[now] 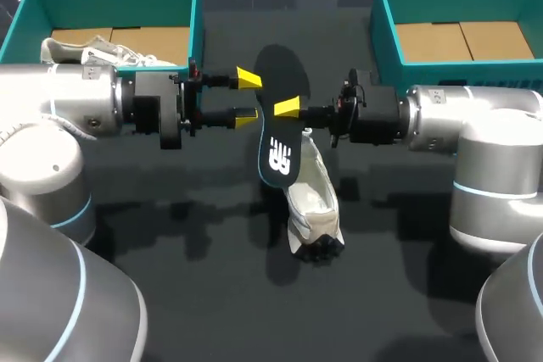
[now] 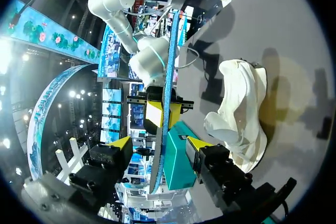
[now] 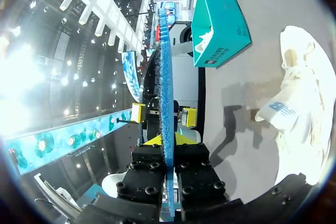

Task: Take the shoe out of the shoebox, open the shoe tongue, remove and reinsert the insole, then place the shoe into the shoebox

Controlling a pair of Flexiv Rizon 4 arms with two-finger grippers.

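Already the shoe lay out on the table, with its insole pulled free and pinched on edge in the right gripper. The left gripper stood spread just beside the insole, so putting it back and boxing the shoe remained, I judged. Of the 2 boxes, the left box held another shoe, the right box only its cardboard floor.

Dark matte table; soft shadows on surface

Perhaps exhibition hall: banners, screens.
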